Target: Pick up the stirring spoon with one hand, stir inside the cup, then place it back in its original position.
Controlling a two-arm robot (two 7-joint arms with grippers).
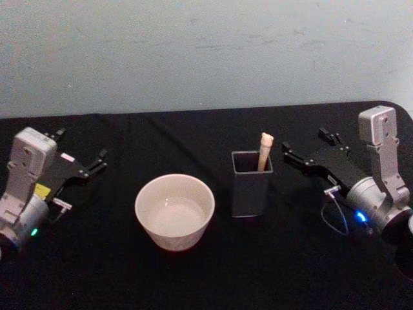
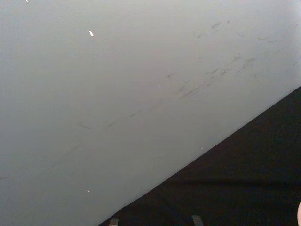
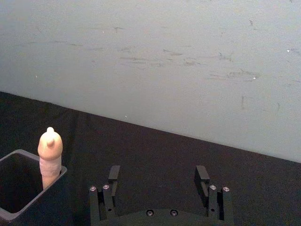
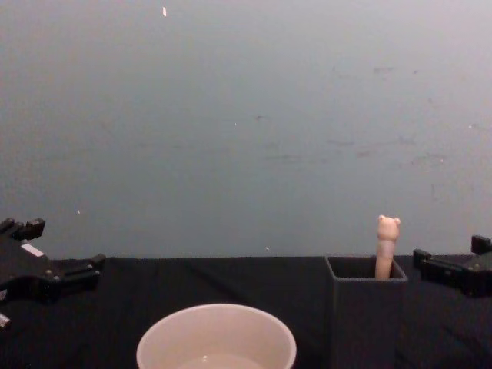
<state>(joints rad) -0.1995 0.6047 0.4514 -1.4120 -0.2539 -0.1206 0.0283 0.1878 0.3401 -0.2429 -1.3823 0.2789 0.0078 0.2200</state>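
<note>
The stirring spoon (image 1: 264,152) stands upright in the dark grey square holder (image 1: 251,185), only its beige bear-topped handle showing above the rim (image 4: 387,244) (image 3: 50,155). The cream-white cup (image 1: 174,210) sits to the holder's left, nothing visible in it (image 4: 217,339). My right gripper (image 1: 302,142) hovers open just right of the holder (image 4: 367,319), its fingers spread and empty (image 3: 158,176). Far to the left of the cup my left gripper (image 1: 82,143) is open too, holding nothing (image 4: 65,244).
Everything rests on a black cloth-covered table (image 1: 206,278) that ends at a pale grey-blue wall (image 1: 206,51) close behind. Bare cloth lies between the cup and my left arm and in front of both vessels.
</note>
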